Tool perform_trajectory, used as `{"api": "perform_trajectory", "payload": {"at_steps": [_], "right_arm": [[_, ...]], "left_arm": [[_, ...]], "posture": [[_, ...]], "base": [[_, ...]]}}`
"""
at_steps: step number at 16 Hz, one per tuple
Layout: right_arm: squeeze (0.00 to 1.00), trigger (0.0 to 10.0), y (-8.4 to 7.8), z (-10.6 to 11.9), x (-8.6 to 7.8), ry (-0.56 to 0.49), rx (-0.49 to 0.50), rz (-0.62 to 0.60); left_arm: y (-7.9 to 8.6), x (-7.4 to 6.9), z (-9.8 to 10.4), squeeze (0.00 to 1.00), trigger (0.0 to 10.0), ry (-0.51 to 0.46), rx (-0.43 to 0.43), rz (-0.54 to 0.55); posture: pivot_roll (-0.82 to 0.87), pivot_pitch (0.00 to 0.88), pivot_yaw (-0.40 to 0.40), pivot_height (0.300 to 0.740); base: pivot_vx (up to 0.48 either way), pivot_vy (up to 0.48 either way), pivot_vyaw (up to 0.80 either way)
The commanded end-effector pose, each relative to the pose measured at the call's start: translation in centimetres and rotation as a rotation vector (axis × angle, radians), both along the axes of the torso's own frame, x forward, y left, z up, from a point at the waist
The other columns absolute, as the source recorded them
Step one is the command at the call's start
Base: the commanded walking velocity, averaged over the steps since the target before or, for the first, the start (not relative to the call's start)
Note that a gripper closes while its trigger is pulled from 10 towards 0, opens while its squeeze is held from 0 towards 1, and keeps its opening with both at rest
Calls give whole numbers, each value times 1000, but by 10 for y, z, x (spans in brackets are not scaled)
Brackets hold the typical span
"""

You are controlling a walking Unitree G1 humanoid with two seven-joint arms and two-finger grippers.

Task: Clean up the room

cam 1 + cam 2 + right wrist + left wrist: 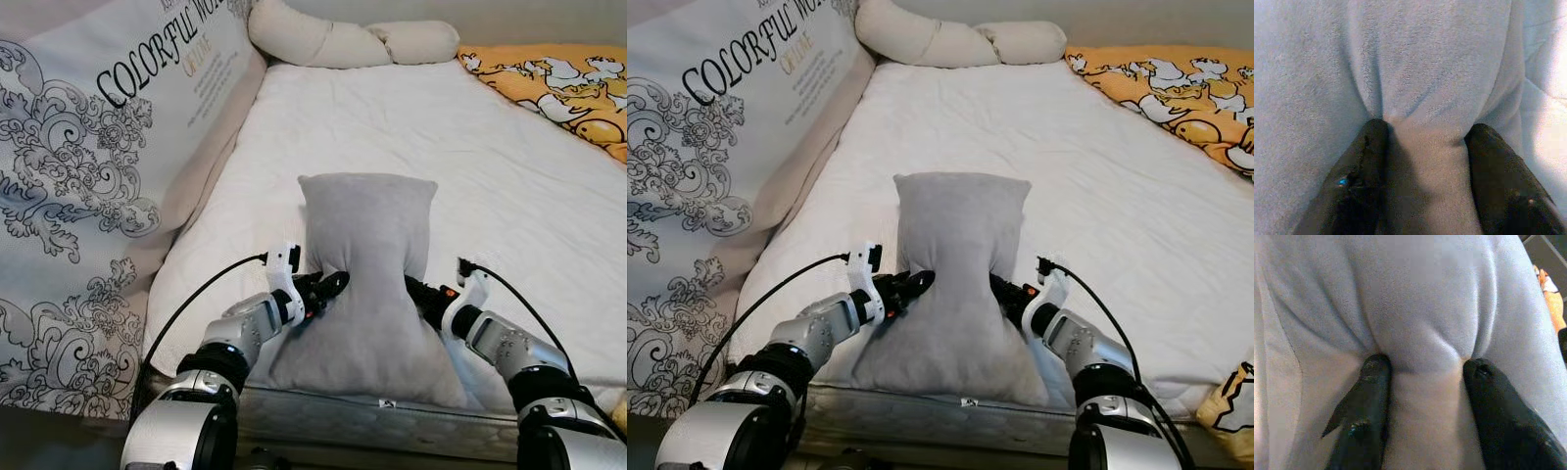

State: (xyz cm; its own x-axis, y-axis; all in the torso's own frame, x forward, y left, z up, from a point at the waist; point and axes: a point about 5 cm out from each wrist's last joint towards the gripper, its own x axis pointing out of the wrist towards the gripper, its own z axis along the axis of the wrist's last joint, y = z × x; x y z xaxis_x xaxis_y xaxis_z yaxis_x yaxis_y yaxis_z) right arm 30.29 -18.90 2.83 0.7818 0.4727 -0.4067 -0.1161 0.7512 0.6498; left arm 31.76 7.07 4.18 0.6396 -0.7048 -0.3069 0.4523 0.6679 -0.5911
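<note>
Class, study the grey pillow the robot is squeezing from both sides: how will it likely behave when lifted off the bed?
The grey pillow is probably soft: it pinches in where the left gripper and right gripper press. It likely sags rather than staying stiff. Its fuzzy fabric bunches between the fingers, so slipping seems unlikely.

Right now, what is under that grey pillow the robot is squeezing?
The grey pillow lies on the white mattress, pinched between the left hand and right hand. Anything beneath the pillow is hidden.
</note>
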Motion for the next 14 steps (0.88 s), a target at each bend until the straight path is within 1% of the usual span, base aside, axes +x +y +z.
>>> {"api": "perform_trajectory", "payload": {"at_steps": [1,2,4,5,7,9,11,12,14], "right_arm": [[0,0,14,-3,1,37,-1,35],[0,0,13,-3,2,34,-19,31],[0,0,15,-1,4,32,-56,39],[0,0,16,0,5,6,-68,39],[0,0,18,2,6,-22,-68,27],[0,0,20,3,7,-35,-78,22],[0,0,23,6,8,-68,-82,6],[0,0,26,12,10,-90,-80,-9],[0,0,32,27,16,-187,-92,-42]], "left_arm": [[-12,-8,-8,0,0,46,26,-60],[-12,-8,-8,0,0,65,27,-60],[-12,-8,-8,0,0,39,43,-78],[-12,-8,-8,0,0,35,47,-77],[-11,-7,-7,0,0,32,47,-75],[-10,-6,-6,0,0,6,48,-78],[-7,-4,-4,0,0,-25,72,-71],[-7,-2,1,0,0,-71,105,-89],[-8,3,13,0,0,-160,158,-98]], "posture": [[-106,0,64,740],[-105,0,63,740],[-103,0,60,740],[-104,0,60,740],[-104,0,61,740],[-104,0,61,740],[-98,0,60,740],[-98,0,65,740],[-96,0,67,740]], "base": [[0,0,0],[0,0,0],[0,0,0],[0,0,0],[0,0,0],[0,0,0],[0,0,0],[0,0,0],[0,0,0]]}}
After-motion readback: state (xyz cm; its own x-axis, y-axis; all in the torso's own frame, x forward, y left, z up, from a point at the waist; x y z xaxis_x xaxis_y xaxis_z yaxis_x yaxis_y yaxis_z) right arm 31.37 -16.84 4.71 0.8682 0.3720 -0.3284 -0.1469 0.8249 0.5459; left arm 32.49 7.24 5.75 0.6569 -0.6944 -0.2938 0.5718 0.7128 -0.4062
